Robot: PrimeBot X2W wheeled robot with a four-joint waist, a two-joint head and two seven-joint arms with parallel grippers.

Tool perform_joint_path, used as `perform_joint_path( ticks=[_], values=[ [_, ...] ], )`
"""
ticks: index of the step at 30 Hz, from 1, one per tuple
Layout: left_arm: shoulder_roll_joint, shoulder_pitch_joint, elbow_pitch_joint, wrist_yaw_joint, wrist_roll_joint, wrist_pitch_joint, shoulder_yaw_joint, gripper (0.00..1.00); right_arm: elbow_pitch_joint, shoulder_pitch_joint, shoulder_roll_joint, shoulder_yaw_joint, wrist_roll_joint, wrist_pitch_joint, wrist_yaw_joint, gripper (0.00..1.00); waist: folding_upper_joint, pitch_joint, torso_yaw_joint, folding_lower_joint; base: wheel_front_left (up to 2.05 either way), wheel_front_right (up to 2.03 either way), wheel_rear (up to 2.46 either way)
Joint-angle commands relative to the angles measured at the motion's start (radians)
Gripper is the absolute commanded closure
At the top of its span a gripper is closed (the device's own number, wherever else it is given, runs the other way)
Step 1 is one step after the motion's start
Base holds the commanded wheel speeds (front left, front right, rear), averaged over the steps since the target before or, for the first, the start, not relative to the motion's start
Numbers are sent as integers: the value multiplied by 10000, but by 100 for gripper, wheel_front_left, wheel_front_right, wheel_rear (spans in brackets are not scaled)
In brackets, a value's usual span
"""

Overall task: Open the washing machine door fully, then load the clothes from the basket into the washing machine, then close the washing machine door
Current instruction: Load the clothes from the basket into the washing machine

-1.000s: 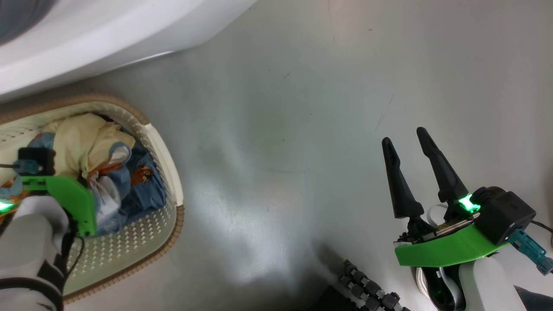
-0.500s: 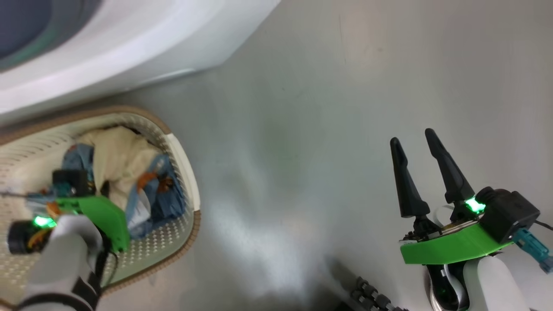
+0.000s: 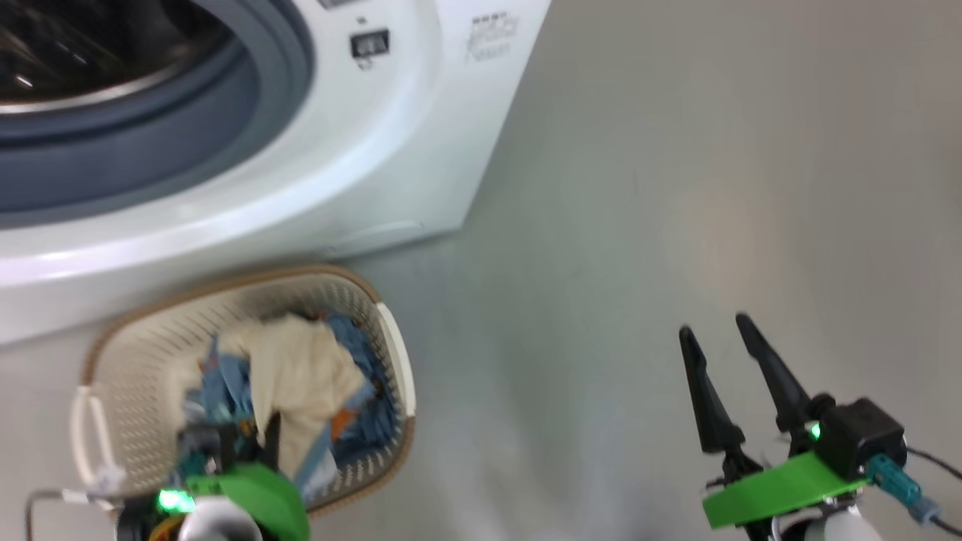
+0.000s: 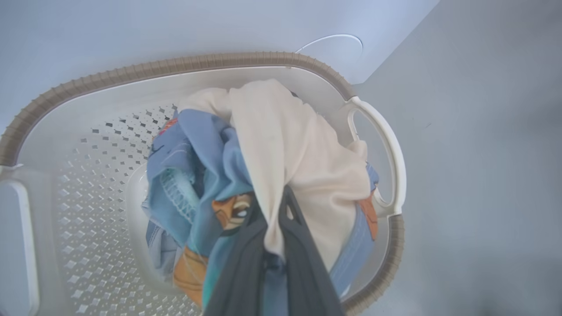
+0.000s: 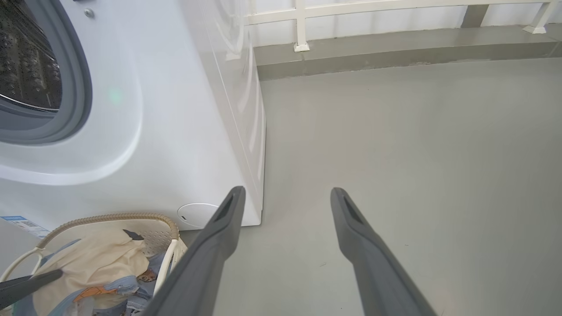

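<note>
Left pincer (image 4: 272,208) has clamped clothes (image 4: 303,149) (basket (image 4: 175,66) lengthwise along washing machine (image 3: 421,120))

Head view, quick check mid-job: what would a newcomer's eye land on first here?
First, the left gripper, its dark fingers shut on the clothes, a blue and cream bundle in the basket at the lower left. Behind it the washing machine stands with its mouth open, grey gasket and steel drum showing at the upper left. The right gripper hangs open over the grey floor at the lower right.
</note>
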Motion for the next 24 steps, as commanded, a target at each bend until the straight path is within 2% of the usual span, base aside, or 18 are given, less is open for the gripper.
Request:
perform_joint_path(
  ticks=[1, 16, 24],
  values=[
    [106, 420, -281, 107, 96, -133, 287, 100, -162, 287, -87, 171, -22, -48, 27, 0, 0, -1694, 995, 0, 0, 0, 0],
    [-230, 4216, -4413, 794, 240, -135, 925, 100, 38, 2024, -392, 17, 52, -48, 27, 0, 0, -4545, 1369, 0, 0, 0, 0],
    [-249, 5259, -6068, 1301, 263, -135, 781, 100, -57, 2456, -528, -158, 102, -48, 27, 0, 0, -5103, 1524, 0, 0, 0, 0]
  ],
)
